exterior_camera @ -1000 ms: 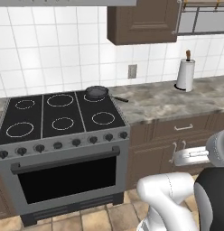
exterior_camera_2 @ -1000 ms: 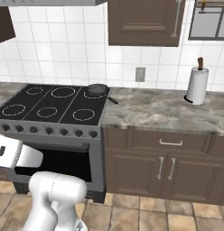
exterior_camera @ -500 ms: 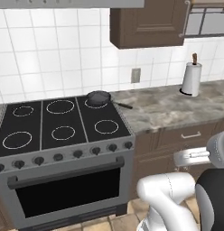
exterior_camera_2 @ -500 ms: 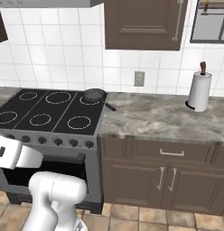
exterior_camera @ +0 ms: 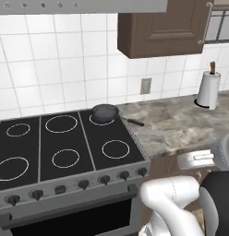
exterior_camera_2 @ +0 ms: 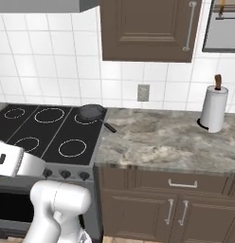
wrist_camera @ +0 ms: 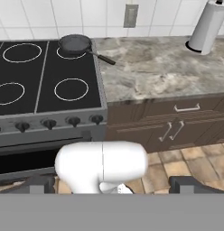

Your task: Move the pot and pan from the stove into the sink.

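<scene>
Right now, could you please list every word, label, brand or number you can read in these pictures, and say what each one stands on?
No readable text anywhere.
Black glass stove: white ring burner marks only; the dark knobs carry no legible markings.
Small dark frying pan, white paper towel roll and grey wall outlet: no label or brand visible.

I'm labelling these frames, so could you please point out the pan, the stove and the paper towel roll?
pan [exterior_camera: 104,112]: left base view, on its dark bowl.
stove [exterior_camera_2: 48,135]: right base view, on bare black glass.
paper towel roll [wrist_camera: 209,25]: hand view, on its white side.
</scene>
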{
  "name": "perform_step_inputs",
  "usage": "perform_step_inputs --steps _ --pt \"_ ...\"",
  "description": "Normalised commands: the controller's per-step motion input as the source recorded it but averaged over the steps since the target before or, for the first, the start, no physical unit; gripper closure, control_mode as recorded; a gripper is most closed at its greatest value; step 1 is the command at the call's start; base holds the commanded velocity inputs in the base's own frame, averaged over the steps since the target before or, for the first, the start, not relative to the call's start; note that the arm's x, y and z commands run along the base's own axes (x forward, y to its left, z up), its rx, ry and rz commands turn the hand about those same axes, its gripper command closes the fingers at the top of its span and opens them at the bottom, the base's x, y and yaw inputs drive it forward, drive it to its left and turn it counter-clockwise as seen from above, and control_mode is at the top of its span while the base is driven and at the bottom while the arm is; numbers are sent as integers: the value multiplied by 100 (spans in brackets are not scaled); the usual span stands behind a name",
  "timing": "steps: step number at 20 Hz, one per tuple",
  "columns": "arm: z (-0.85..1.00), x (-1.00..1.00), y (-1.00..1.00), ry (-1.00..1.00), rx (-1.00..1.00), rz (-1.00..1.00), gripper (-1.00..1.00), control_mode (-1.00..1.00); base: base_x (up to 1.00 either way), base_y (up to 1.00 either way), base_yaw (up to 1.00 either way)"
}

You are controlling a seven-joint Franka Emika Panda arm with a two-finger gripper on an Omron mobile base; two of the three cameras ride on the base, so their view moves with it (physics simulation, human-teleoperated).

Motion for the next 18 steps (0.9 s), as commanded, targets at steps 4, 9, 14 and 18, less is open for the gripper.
perform_step_inputs --steps 4,9,14,18 --pt "0 0 0 0 0 0 -100 100 54 11 -4" --pt "0 0 0 0 0 0 -100 100 37 7 -3" --pt "0 1 0 0 0 0 -100 -100 0 0 0" --pt "0 31 0 0 1 0 -100 -100 0 0 0"
